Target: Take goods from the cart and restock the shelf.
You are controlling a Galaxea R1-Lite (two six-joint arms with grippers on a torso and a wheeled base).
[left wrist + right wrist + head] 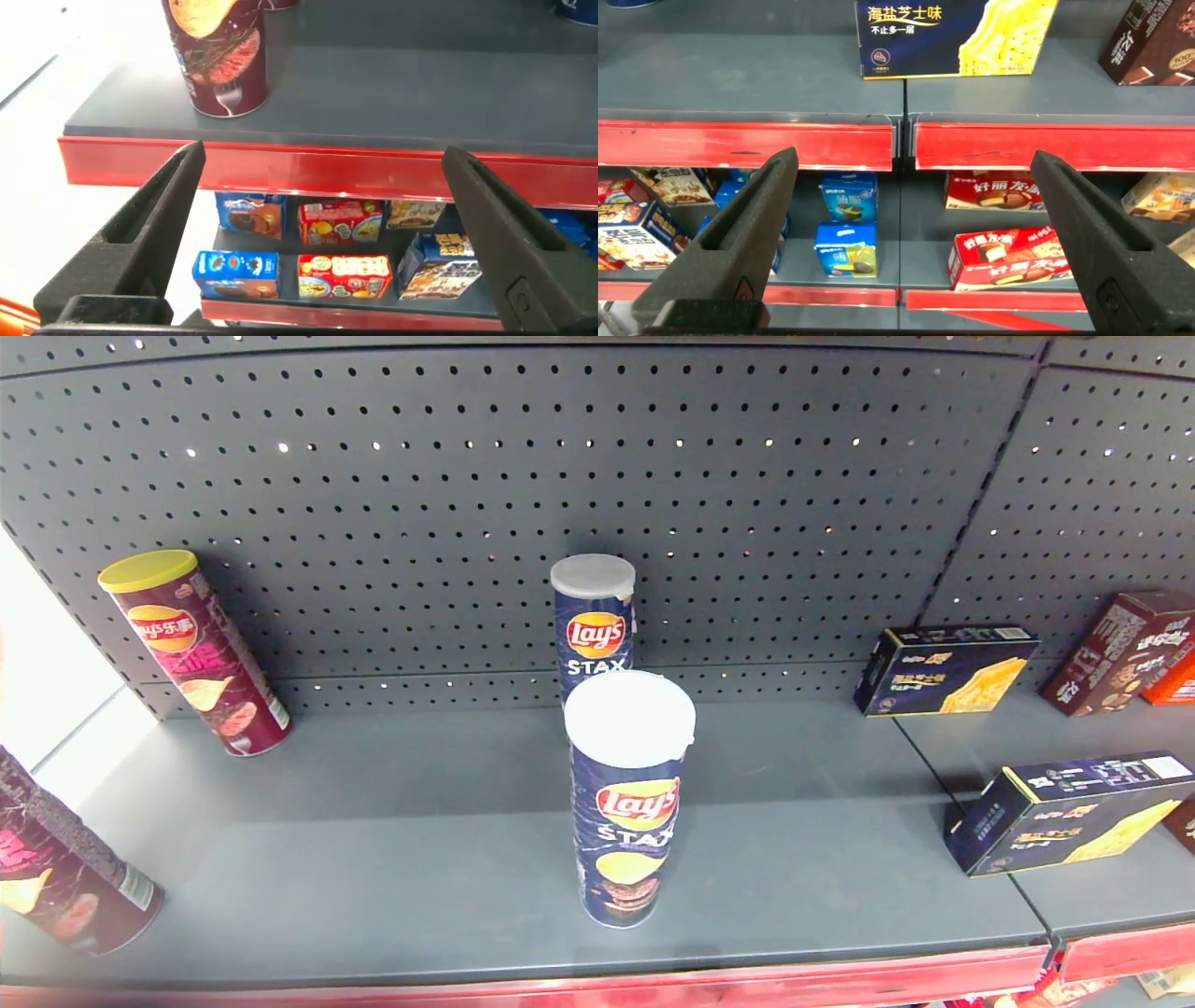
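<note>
Two dark blue chip cans with white lids stand upright on the grey shelf, one near the front and one behind it at the back panel. Two maroon chip cans stand at the left, one with a yellow lid at the back and one at the front corner. My left gripper is open and empty, below the shelf's red front edge, under the front maroon can. My right gripper is open and empty, facing the red edge below a dark blue biscuit box.
Dark blue biscuit boxes and brown and orange boxes stand on the shelf's right section. Lower shelves hold blue and red snack boxes. A perforated back panel closes the shelf behind.
</note>
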